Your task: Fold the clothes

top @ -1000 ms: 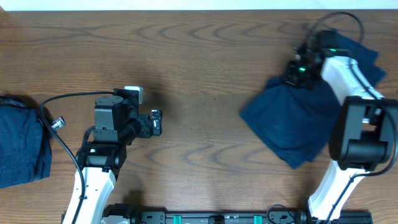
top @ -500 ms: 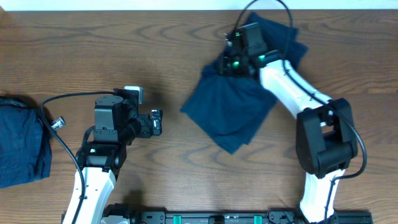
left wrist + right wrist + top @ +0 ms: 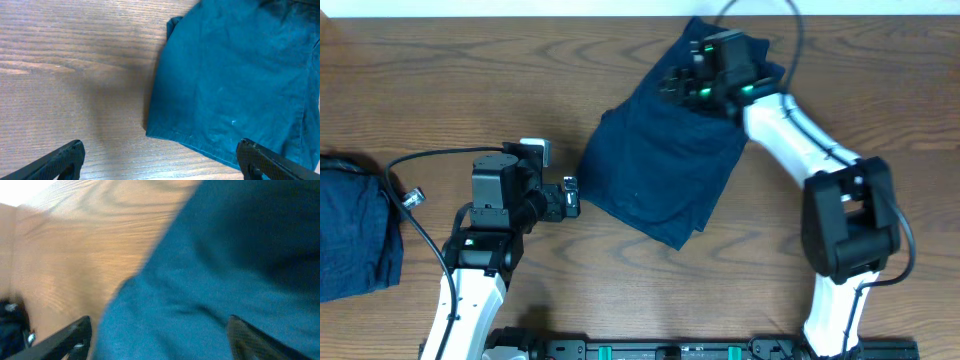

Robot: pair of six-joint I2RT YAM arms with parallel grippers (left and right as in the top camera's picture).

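Observation:
A dark blue garment (image 3: 660, 170) lies spread, slightly rumpled, on the wooden table (image 3: 440, 80) at centre, its upper part under my right arm. My right gripper (image 3: 680, 85) hovers over the garment's top edge. In the right wrist view that gripper (image 3: 160, 340) has its jaws wide apart, with the blue garment (image 3: 210, 280) beneath them and nothing pinched. My left gripper (image 3: 572, 197) stands open just left of the garment's lower-left edge. In the left wrist view the garment (image 3: 235, 75) fills the right side, and the left gripper (image 3: 162, 162) holds nothing.
A folded dark blue pile (image 3: 355, 235) sits at the table's left edge. A black cable (image 3: 420, 215) loops beside the left arm. Bare wood (image 3: 75, 75) lies in front of the left gripper.
My right arm has swept the garment from the table's right side to the centre, then its jaws opened and let go. The cloth now lies flatter. The left arm has not moved.

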